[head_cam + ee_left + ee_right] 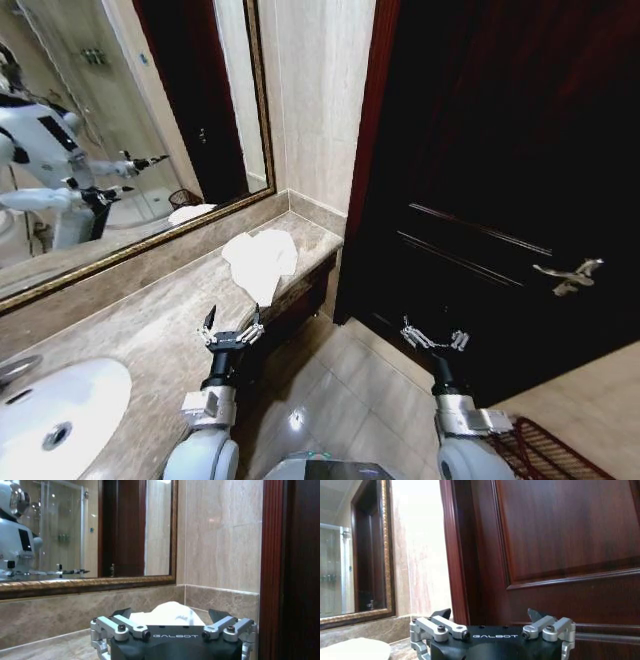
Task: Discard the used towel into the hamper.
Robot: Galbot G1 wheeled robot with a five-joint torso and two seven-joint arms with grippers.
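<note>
Towel crumpled white on marble counter, left hand fingers apart, right hand apart, wire hamper reddish.

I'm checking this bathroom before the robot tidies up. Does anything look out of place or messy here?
Yes: a crumpled white towel lies bunched near the front edge of the beige marble countertop, not folded or hung. The reddish-brown wire hamper stands on the floor by the dark wooden door. Both grippers, left and right, hang open and empty.

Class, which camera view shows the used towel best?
The head view: the whole crumpled white towel lies on the counter's end. The left wrist view hides its lower part behind the left claw; the right wrist view catches one pale edge.
</note>
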